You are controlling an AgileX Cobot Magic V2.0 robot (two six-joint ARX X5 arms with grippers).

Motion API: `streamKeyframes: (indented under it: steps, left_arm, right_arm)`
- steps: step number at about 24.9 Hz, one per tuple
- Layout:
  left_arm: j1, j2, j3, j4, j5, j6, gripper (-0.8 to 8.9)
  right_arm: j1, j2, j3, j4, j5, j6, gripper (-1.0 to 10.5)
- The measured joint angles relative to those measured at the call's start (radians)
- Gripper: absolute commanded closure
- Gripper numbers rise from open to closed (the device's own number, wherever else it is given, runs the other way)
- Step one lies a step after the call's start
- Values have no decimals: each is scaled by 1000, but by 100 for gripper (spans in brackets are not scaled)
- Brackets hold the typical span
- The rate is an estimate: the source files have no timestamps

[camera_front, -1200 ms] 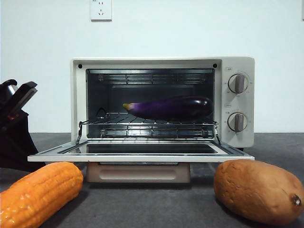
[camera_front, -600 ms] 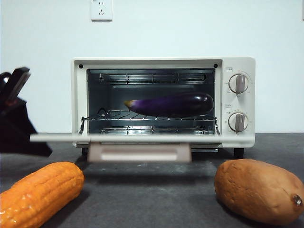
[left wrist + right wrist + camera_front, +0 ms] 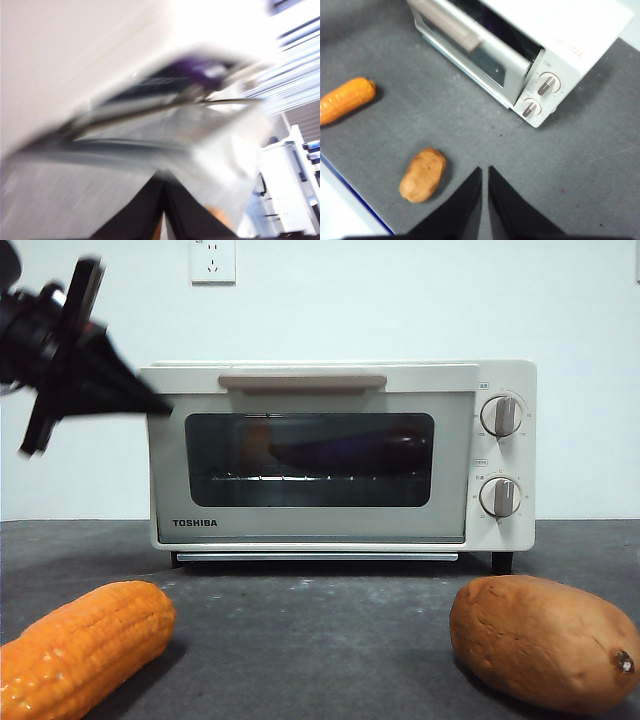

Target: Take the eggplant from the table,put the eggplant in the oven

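The left end effector, blurred at the upper left of the front view, sits beside the oven's top corner, jaws pressed together on nothing. The right end effector hangs high over the bench, also closed and empty. The oven door is up; the eggplant shows dimly through the glass on the rack.

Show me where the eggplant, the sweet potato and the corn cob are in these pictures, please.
eggplant (image 3: 345,452): front view, its dim body behind the oven door glass.
sweet potato (image 3: 545,640): front view, middle of its brown body.
corn cob (image 3: 80,645): front view, middle of its orange body.
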Motion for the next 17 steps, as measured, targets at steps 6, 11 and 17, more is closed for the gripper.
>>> streamKeyframes:
  steps: [6,11,17]
  left_arm:
    - [-7,-65,92,-91,-89,-13,808]
    - [-62,-245,93,-229,-315,56,808]
    - [-154,-446,95,-431,-630,212,808]
  right_arm:
    - [0,-30,-142,104,0,10,940]
    - [0,-5,-295,230,18,9,940]
    - [-40,43,-464,473,72,5,940]
